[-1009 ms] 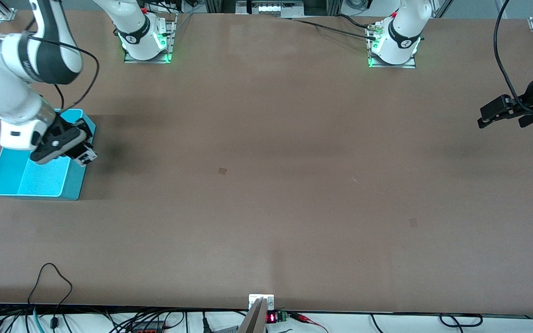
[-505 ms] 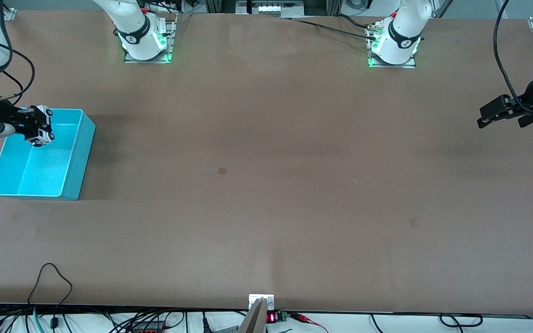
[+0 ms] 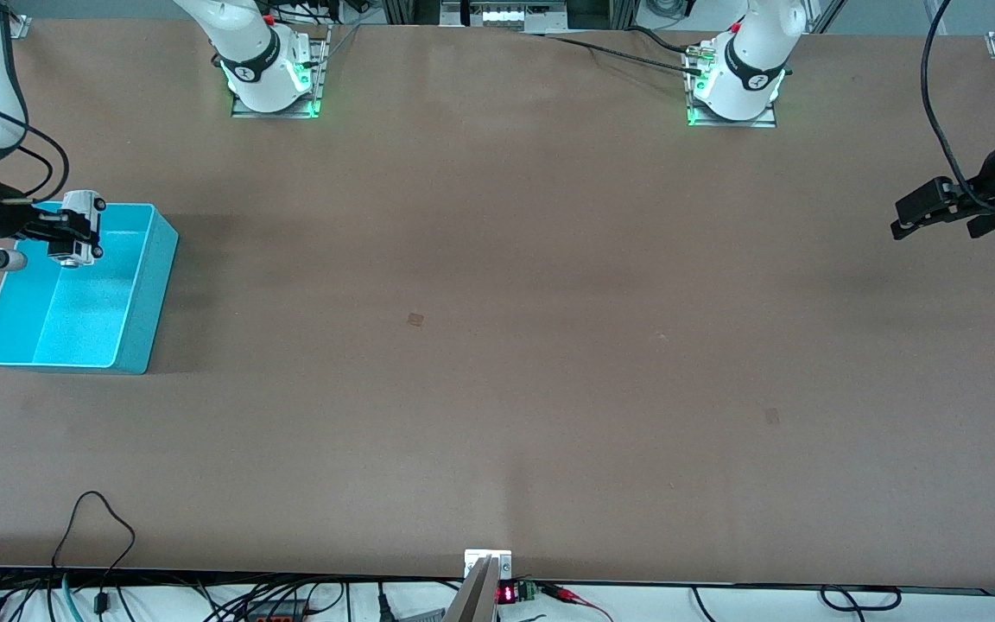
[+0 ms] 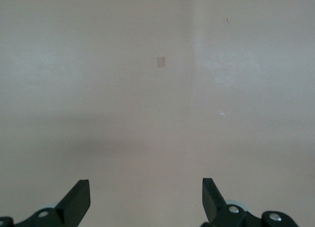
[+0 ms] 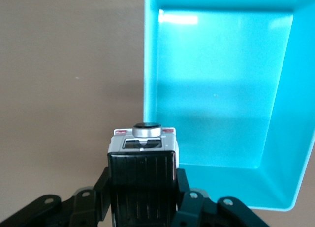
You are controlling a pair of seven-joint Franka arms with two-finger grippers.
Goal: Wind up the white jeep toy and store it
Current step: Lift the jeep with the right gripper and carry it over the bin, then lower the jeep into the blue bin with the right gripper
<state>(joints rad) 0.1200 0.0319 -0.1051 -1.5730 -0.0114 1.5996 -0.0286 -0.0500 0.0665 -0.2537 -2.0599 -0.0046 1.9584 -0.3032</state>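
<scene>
The brown table carries one container only, a cyan bin, which stands at the right arm's end and serves here as the landmark. From the bin toward the left arm's end the tabletop runs bare and flat apart from a few small darker patches; nearer the front camera than the bin, a black cable loops onto the table's edge.

Right arm: it reaches in from the table's edge beside the bin, its forearm roughly level. The right gripper hangs over the bin's rim at the corner farthest from the front camera. Its fingers are pressed against the two sides of the white jeep toy, which is held in the air above that corner and does not touch the bin. In the right wrist view the jeep shows its black ribbed roof panel and a round dark knob at its end, with the bin's edge just under it.

Left arm: it waits at the table's other end, well apart from the bin. The left gripper hovers above bare table with its fingers spread wide and nothing between them.

Contents: the bin's interior shows only its smooth cyan floor and walls.
</scene>
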